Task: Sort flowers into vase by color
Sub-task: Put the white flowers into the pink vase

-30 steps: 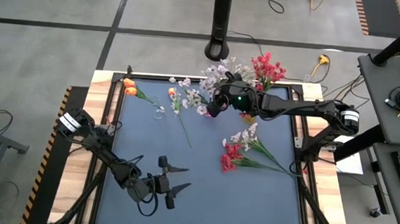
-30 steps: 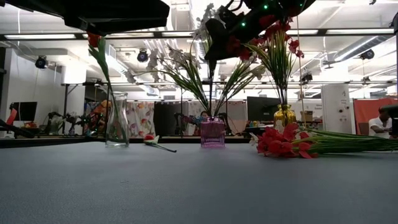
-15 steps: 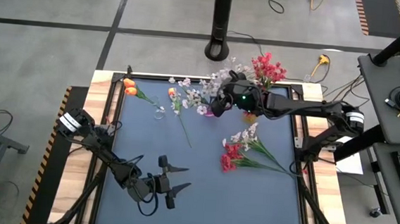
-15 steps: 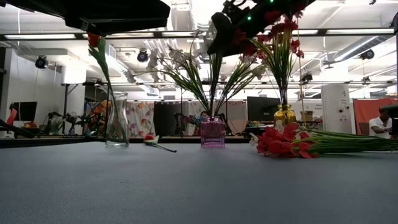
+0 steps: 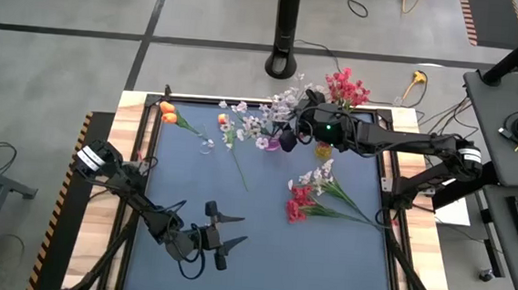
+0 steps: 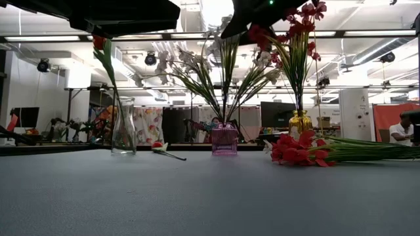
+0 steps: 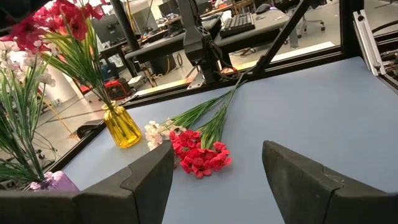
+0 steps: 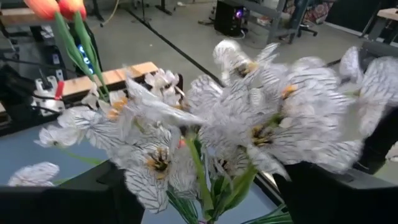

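High view has the right pincer (image 5: 289, 138) at the far side of the bench (image 5: 260, 255), just over the pink vase (image 5: 263, 143) that holds the white sprays (image 5: 275, 105). Its fingers stand spread with white blossoms between them in the right wrist view, so I judge a white spray has just been let go into that vase. To finish this step well, lift straight up and clear of the blossoms before swinging away (petals crowd close around the fingers), or the vase may tip. The left pincer (image 5: 220, 238) waits near the front of the bench, jaws wide and empty.

Red blossoms (image 6: 298, 23) fill the yellow vase (image 6: 300, 122); an orange tulip (image 6: 98, 42) stands in the clear vase (image 6: 123, 126). Still lying flat are a red-and-white bunch (image 5: 308, 196) toward the right and one orange tulip (image 5: 233, 148) near the middle, green-stemmed and floppy-looking.
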Controlling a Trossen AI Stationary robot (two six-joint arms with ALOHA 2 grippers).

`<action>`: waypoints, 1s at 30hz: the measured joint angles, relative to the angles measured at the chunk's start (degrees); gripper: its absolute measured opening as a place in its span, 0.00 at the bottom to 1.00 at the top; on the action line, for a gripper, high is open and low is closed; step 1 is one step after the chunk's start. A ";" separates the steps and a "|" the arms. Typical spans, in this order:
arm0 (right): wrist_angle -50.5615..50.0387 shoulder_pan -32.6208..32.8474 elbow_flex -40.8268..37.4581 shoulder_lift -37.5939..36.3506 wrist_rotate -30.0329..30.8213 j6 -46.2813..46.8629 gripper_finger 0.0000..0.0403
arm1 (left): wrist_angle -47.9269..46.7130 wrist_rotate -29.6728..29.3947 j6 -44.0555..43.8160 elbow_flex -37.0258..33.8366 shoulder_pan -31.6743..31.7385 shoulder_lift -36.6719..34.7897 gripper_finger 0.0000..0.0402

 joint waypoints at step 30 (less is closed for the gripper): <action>-31.70 0.07 17.15 2.47 0.44 0.88 0.81 | 0.09 0.04 -0.39 0.00 0.37 0.00 0.57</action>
